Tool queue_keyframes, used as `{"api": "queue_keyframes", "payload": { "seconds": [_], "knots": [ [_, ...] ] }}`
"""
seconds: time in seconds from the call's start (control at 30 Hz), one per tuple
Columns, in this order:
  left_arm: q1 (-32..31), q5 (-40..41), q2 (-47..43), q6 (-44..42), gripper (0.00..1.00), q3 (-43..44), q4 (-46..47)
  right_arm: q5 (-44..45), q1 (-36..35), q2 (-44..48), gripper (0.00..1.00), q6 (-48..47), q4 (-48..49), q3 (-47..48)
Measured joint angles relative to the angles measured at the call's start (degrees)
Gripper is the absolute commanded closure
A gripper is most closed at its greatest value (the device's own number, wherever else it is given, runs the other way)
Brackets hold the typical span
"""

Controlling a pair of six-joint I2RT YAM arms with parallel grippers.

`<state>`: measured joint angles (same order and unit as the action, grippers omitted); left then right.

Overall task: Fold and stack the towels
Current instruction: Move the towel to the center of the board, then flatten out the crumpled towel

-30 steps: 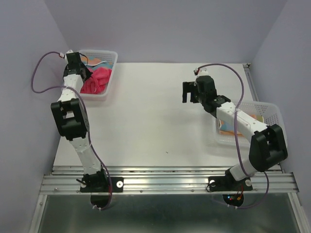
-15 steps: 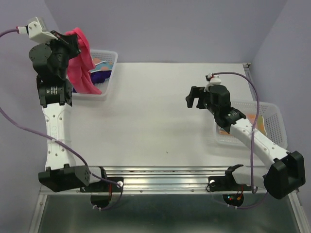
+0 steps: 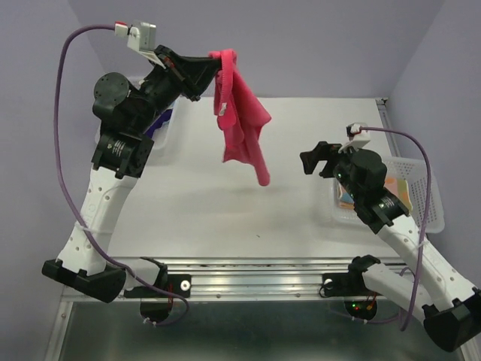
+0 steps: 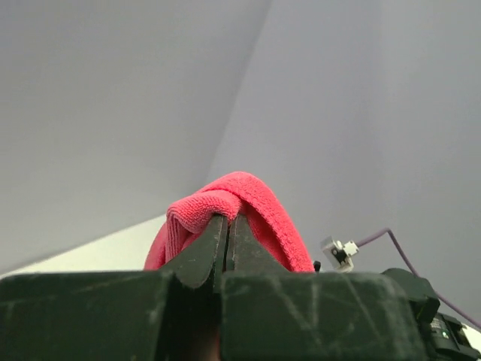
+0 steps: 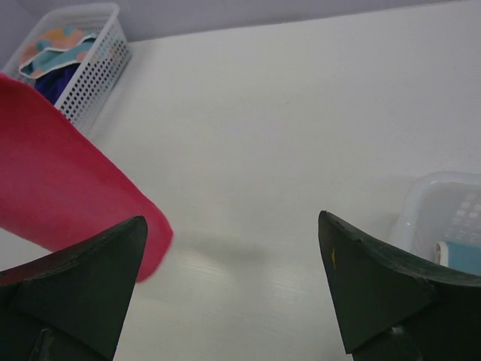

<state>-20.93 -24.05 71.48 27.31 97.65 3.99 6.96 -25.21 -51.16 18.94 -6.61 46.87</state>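
My left gripper [image 3: 213,66] is shut on the top of the plain pink-red towel [image 3: 242,120] and holds it high above the table, the cloth hanging free. In the left wrist view the towel [image 4: 255,207] bunches over my closed gripper [image 4: 227,219]. My right gripper [image 3: 314,160] is open and empty, just right of the towel's hanging tip; in the right wrist view [image 5: 231,222] the pink towel [image 5: 68,192] hangs at the left. The dark purple towel [image 5: 54,81] and a light blue and orange one [image 5: 56,47] lie in the far left basket.
A white mesh basket [image 3: 161,129] stands at the back left, partly hidden by my left arm. A second white basket [image 3: 421,197] at the right holds an orange and blue cloth [image 3: 397,188]. The white table [image 3: 225,210] lies below the hanging towel.
My left arm has lifted the pink towel out of the left basket and swung it up and right over the table. My right arm has drawn back toward the near right.
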Motion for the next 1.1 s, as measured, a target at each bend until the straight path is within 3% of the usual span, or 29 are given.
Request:
{"api": "queue_keyframes", "payload": {
  "seconds": [0.13, 0.23, 0.27, 0.3, 0.33, 0.37, 0.5, 0.6, 0.73, 0.9, 1.1],
  "knots": [
    [-2.38, -0.87, 0.70, 1.01, 1.00, -3.58, 2.32, 3.50, 0.00, 3.58, 0.00, 0.79, -2.71, 0.00],
    [-2.32, 1.81, -3.19, 0.87, 1.00, -15.65, 5.84, 5.88, 0.00, 4.59, 0.00, 1.05, -4.94, 0.00],
    [-2.32, 3.06, -4.66, 1.07, 0.94, -19.65, 6.27, 6.36, 0.00, 4.61, 0.00, 1.20, -5.14, 0.00],
    [-2.19, 4.98, -6.69, 1.46, 0.62, -24.87, 6.34, 6.86, 0.00, 4.50, 0.00, 1.25, -5.29, 0.00],
    [-2.10, 6.80, -8.74, 1.97, 0.37, -30.95, 5.40, 7.30, 0.00, 4.13, 0.00, 1.22, -5.31, 0.00],
    [-1.95, 8.44, -9.75, 2.43, 0.03, -34.21, 5.03, 7.52, 0.00, 3.69, 0.00, 1.18, -5.38, 0.00],
    [0.76, 21.55, -11.08, 8.50, 0.01, -48.96, -5.53, 7.80, 0.00, -1.25, 0.00, 0.74, -5.51, 0.87],
    [4.20, 28.63, -9.62, 10.82, 0.01, -50.05, -13.70, 6.95, 0.00, -6.99, 0.00, 0.76, -5.57, 2.19],
    [4.92, 33.38, -10.67, 12.22, 0.01, -49.66, -14.95, 5.20, 0.00, -13.38, 0.00, 0.76, -5.84, 3.43],
    [4.87, 29.83, -10.43, 12.68, 0.01, -51.76, -12.52, 4.92, -0.44, -20.50, 0.00, 0.79, -8.17, 5.22],
    [0.02, 20.04, -5.49, 13.73, 0.01, -62.86, -5.90, 4.55, -0.81, -29.83, 0.00, 0.74, -9.18, 9.77]
  ]
}}
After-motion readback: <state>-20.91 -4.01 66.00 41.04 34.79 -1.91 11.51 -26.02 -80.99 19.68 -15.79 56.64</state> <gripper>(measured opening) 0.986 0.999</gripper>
